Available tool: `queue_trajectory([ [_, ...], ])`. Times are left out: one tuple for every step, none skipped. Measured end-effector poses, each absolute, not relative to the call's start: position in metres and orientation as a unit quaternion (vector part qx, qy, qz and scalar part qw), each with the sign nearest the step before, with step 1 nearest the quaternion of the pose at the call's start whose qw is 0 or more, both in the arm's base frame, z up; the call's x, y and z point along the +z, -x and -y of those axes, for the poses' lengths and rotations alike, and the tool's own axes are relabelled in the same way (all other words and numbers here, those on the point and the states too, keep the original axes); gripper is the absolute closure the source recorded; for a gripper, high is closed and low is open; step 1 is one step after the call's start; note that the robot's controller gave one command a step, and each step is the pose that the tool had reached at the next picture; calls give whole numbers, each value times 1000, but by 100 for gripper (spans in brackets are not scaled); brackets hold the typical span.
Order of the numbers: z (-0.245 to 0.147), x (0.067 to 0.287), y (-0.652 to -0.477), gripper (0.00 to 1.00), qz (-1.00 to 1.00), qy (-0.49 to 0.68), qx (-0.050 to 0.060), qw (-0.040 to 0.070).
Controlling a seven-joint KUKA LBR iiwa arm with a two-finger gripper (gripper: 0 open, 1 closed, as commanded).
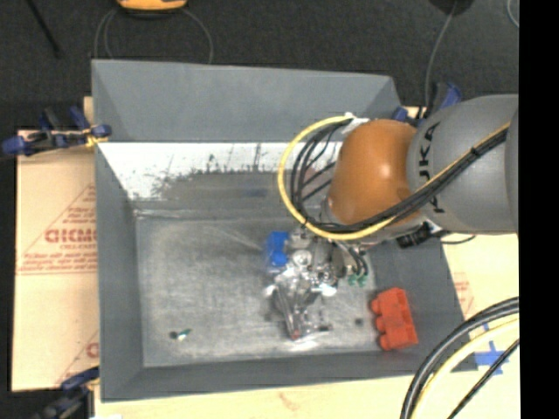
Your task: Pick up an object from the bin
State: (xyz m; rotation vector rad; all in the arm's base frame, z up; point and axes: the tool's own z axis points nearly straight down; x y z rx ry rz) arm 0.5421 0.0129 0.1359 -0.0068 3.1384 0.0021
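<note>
- gripper [301,308]: low over the bin [122,278] floor, right of centre; open or closed cannot be told.
- blue piece [278,249]: just beside the gripper, far-left; long axis unclear.
- red block [394,319]: right, apart; long axis runs near-far.

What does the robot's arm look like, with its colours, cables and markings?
The arm is grey and rounded, with black KUKA lettering. A glossy orange dome cover sits at the wrist, looped by yellow and black cables. The gripper below is silvery metal.
</note>
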Motion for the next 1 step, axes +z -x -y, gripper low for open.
queue_trajectory([
  [-41,75,-493,0,-997,-79,3,12],
])
